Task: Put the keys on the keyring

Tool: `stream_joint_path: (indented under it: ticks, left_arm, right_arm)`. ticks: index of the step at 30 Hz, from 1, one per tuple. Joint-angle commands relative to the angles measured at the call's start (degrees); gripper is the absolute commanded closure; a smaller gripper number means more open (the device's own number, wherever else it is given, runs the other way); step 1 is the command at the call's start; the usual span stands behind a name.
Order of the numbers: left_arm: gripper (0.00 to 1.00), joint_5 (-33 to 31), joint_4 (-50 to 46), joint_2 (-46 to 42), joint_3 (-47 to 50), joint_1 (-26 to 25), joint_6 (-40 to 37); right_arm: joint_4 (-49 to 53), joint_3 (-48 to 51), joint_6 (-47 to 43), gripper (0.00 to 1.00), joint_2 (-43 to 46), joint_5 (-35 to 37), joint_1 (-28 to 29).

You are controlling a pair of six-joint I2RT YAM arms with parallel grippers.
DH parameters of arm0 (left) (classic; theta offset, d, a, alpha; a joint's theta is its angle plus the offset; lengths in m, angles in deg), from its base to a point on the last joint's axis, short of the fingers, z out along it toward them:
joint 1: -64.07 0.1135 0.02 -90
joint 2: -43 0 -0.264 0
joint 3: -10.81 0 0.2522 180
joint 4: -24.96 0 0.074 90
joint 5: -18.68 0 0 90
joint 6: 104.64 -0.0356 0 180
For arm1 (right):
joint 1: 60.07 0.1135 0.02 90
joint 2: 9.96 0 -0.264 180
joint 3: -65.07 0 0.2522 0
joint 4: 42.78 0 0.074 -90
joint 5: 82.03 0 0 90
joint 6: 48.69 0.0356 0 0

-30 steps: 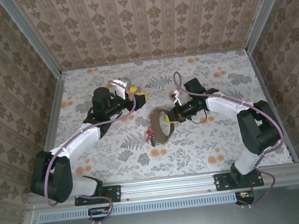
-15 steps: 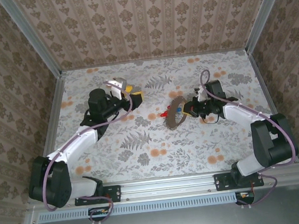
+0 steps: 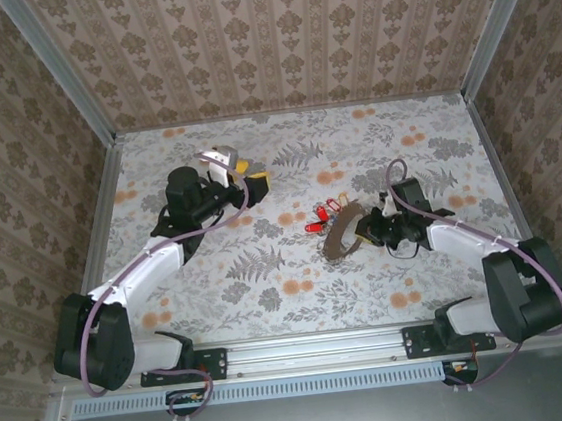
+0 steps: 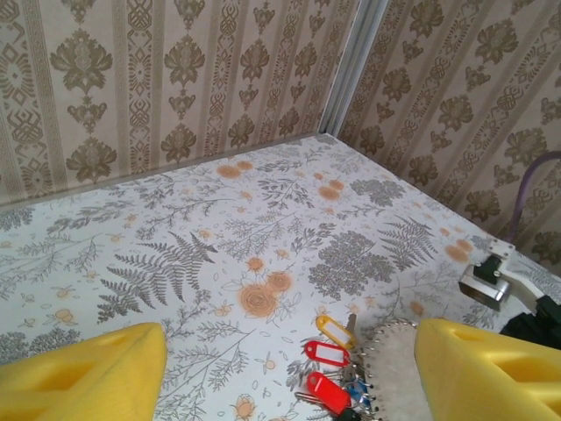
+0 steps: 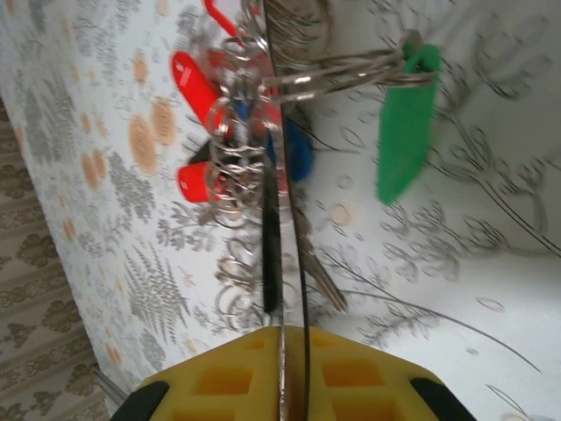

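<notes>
**Right gripper (image 3: 371,227) pinched the keyring (image 3: 342,234) near the table's (image 3: 220,297) middle.**
Its jaws were nearly closed on the ring's thin edge, and the keys (image 3: 320,216) lay bunched against it on the table. The left gripper (image 3: 250,173) hung spread wide and empty over the left-middle of the table.

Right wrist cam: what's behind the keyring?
Red keys, a blue key and small wire rings bunch behind the keyring, seen edge-on; a green key sits beside. Where they attach is hidden.
</notes>
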Motion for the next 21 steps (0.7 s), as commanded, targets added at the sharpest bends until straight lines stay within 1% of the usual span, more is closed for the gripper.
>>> stream_joint_path:
  ticks: [1, 2, 4, 6, 8, 10, 12, 13, 15, 17, 19, 21]
  left_arm:
    - [0.18, -0.23, 3.12, 0.21, 0.84, 0.22, 1.12]
    - [0.17, -0.36, 3.11, 0.18, 0.77, 0.18, 0.91]
    - [0.00, -0.53, 2.86, 0.10, 0.64, 0.21, 0.31]
    - [0.00, -0.97, 3.03, -0.13, 0.75, 0.20, 0.14]
    - [0.00, -1.52, 3.36, -0.42, 0.99, 0.22, -0.01]
    - [0.00, -2.09, 3.84, -1.01, 1.58, 0.23, -0.18]
    - [0.00, -2.79, 4.23, -1.71, 2.24, 0.21, -0.68]
    - [0.00, -3.36, 4.51, -2.10, 2.69, 0.22, -0.97]
    - [0.00, -4.62, 4.70, -2.90, 3.46, 0.23, -1.59]
    - [0.00, -6.06, 4.78, -3.91, 4.11, 0.24, -2.54]
    - [0.00, -7.75, 4.79, -5.11, 4.84, 0.18, -3.63]
    - [0.00, -9.32, 4.88, -6.09, 5.42, 0.27, -4.87]
  right_arm:
    - [3.33, 2.25, 0.44, 0.84, 3.48, 3.44, 0.36]
    - [4.30, 2.51, 0.12, 0.83, 4.36, 3.86, 0.32]
    - [6.11, 3.03, -0.31, 0.83, 6.28, 4.68, 0.36]
    - [7.10, 3.77, -0.39, 0.80, 8.17, 5.15, 0.35]
    - [8.52, 4.33, -0.57, 0.80, 9.74, 5.45, 0.36]
    - [9.87, 5.36, -0.19, 0.76, 11.78, 5.70, 0.46]
    - [10.46, 6.82, 0.62, 0.75, 13.75, 5.85, 0.71]
    - [10.99, 7.52, 1.19, 0.72, 14.68, 5.74, 0.77]
    - [13.28, 7.73, 1.32, 0.69, 16.60, 5.73, 0.95]
    - [17.55, 6.83, 0.80, 0.68, 19.77, 8.63, 1.19]
    - [21.51, 5.35, -0.33, 0.66, 24.57, 14.63, 1.37]
    - [22.90, 4.57, -1.78, 0.63, 29.48, 20.46, 1.34]
